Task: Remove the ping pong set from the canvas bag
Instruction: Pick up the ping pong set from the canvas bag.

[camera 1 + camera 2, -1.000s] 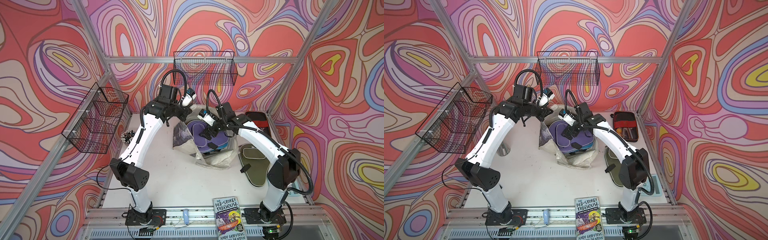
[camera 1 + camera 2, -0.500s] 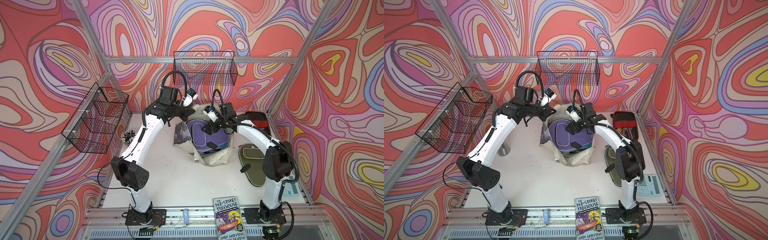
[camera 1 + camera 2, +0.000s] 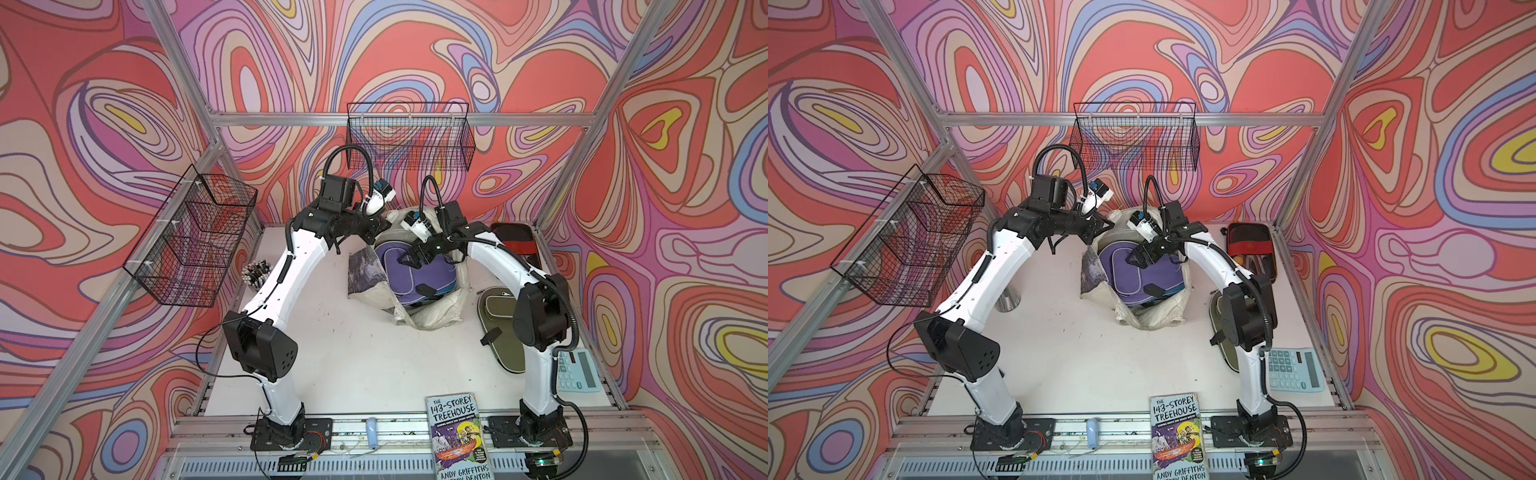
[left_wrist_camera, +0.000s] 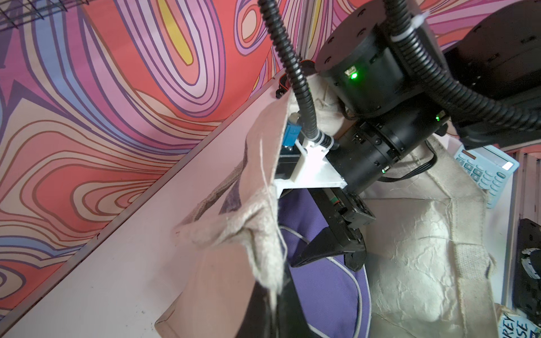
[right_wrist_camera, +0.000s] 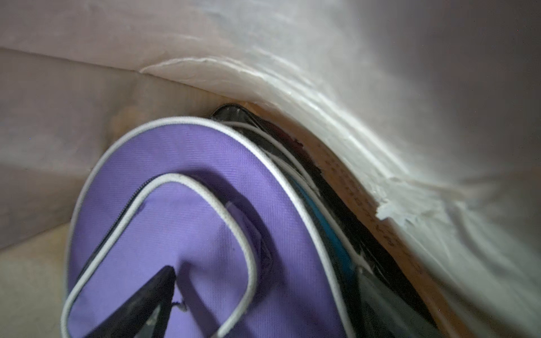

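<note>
The cream canvas bag [image 3: 432,316] [image 3: 1158,318] stands open at the back middle of the table in both top views. A purple paddle cover [image 3: 419,274] [image 5: 190,219] tops the stack inside it, with a blue cover's edge [image 5: 330,234] and black ones beneath. My left gripper [image 3: 380,227] [image 4: 276,304] is shut on the bag's rim cloth [image 4: 257,222] and holds it up. Inside the bag's mouth, my right gripper [image 3: 411,259] [image 5: 257,316] is open: one finger [image 5: 140,304] lies on the purple cover, the other past its edge. An olive cover [image 3: 498,332] and a red-and-black case [image 3: 513,243] with small items in it lie on the table to the right.
A pale blue calculator [image 3: 577,372] sits at the right edge and a paperback book [image 3: 457,436] at the front. Black wire baskets hang on the left wall [image 3: 195,241] and the back wall [image 3: 409,137]. A cup of pens [image 3: 255,272] stands at the left.
My right arm's elbow has swung in toward the middle, and its gripper has settled down onto the purple cover. The left gripper has kept hold of the rim.
</note>
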You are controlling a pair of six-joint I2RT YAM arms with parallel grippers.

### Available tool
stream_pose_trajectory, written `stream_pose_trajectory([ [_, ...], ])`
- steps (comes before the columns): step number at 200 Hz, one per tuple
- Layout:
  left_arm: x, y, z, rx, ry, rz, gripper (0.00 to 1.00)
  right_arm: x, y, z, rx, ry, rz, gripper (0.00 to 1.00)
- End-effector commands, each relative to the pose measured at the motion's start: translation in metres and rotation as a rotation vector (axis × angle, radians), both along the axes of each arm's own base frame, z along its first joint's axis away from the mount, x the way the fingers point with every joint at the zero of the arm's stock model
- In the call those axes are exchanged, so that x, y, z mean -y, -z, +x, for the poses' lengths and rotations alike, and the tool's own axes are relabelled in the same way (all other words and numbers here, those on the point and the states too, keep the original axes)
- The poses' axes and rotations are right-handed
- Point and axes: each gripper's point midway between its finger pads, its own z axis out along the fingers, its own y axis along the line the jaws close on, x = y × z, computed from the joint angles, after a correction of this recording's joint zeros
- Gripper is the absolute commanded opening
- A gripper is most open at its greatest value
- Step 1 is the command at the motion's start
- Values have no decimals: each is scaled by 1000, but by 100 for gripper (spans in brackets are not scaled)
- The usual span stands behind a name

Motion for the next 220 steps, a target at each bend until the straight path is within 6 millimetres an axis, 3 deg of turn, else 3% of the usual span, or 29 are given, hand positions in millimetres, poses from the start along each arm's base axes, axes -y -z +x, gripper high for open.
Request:
stream_pose_trajectory([
  [1, 19, -106, -23, 322, 145, -175, 0, -1, 23, -21, -127, -71, -2, 88],
  [18, 18, -104, -22, 321, 139, -173, 0, 0, 20, -25, -139, -83, -5, 72],
  [48, 15, -102, -20, 320, 130, -176, 0, 3, 17, -31, -157, -82, -15, 25],
  [81, 13, -98, -17, 308, 122, -181, 0, 6, 8, -39, -155, -80, -13, 0],
  [110, 12, -93, -14, 297, 117, -183, 0, 10, -9, -41, -120, -64, -13, 0],
  [163, 6, -74, -12, 246, 84, -175, 0, 23, -80, -24, 96, 84, 27, 0],
  [220, -14, -55, -6, 205, -59, -124, 0, 36, -120, -16, 197, 212, 60, 0],
])
